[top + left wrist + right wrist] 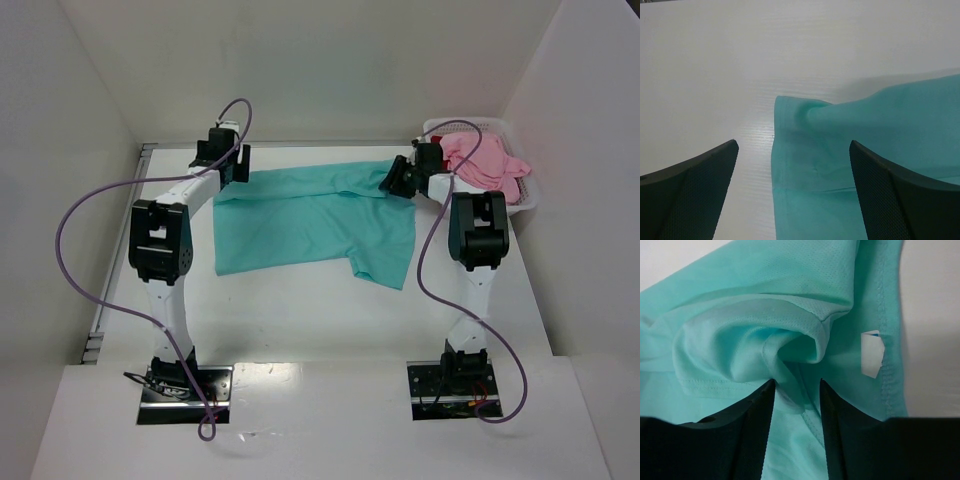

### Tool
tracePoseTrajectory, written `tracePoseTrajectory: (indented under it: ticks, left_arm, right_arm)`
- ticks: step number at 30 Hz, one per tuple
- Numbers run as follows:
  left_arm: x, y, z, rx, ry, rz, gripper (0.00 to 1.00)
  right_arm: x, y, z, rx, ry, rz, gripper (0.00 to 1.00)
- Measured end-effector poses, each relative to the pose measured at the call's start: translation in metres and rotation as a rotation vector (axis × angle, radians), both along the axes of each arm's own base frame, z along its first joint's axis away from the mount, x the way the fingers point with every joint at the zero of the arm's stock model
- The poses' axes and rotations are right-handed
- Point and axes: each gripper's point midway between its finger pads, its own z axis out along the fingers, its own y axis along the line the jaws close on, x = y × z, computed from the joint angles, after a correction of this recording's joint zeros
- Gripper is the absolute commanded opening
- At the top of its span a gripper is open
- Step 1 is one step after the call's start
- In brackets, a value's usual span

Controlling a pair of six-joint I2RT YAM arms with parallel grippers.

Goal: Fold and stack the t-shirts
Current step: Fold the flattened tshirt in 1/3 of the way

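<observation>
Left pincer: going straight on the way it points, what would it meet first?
Probably the teal t-shirt: its corner lies just ahead between the fingers of the open left pincer, with table beyond. Depth is unclear.

Plain teal t-shirt [310,215] with a small white tag [872,354]; light pink t-shirt [487,165] and a dark red t-shirt [443,137] in the white basket [470,122]; white counter [300,320]; purple cables [62,240].
</observation>
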Motion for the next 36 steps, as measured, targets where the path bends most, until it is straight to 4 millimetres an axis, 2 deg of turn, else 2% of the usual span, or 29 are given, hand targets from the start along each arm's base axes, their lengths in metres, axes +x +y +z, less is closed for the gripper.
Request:
tracePoseTrajectory:
  ticks: [2,6,7,10,11,18,25,29,33,36]
  left_arm:
    - [0.000,0.001,-0.002,-0.006,0.002,0.000,1.00]
    - [0.000,0.002,-0.006,-0.012,0.009,-0.004,1.00]
    - [0.000,0.002,-0.006,-0.013,0.010,-0.005,1.00]
    - [0.001,0.001,-0.006,-0.015,0.010,-0.008,1.00]
    - [0.001,0.002,-0.006,-0.017,0.009,-0.007,1.00]
    - [0.003,-0.001,-0.008,-0.038,0.012,-0.029,1.00]
    - [0.020,-0.018,-0.020,-0.095,0.016,-0.100,1.00]
    - [0.020,-0.028,-0.030,-0.139,0.041,-0.127,1.00]
    - [0.018,-0.047,-0.031,-0.184,0.048,-0.161,1.00]
    - [0.017,-0.076,-0.029,-0.207,0.042,-0.208,1.00]
  right_arm:
    - [0.000,0.003,-0.006,0.006,0.012,0.007,0.44]
    - [0.005,0.010,-0.006,0.018,0.009,0.020,0.32]
    - [0.007,0.011,-0.005,0.019,0.005,0.023,0.24]
    - [0.010,0.016,-0.004,0.026,0.000,0.029,0.06]
    - [0.009,0.018,-0.004,0.028,0.003,0.031,0.04]
    - [0.005,0.018,-0.007,0.027,0.028,0.015,0.04]
    - [-0.004,0.015,-0.004,0.019,0.043,0.000,0.04]
    - [-0.013,0.014,-0.009,0.020,0.065,-0.006,0.04]
    - [-0.020,0.014,-0.017,0.023,0.089,-0.007,0.03]
    - [-0.021,0.014,-0.017,0.023,0.090,-0.006,0.03]
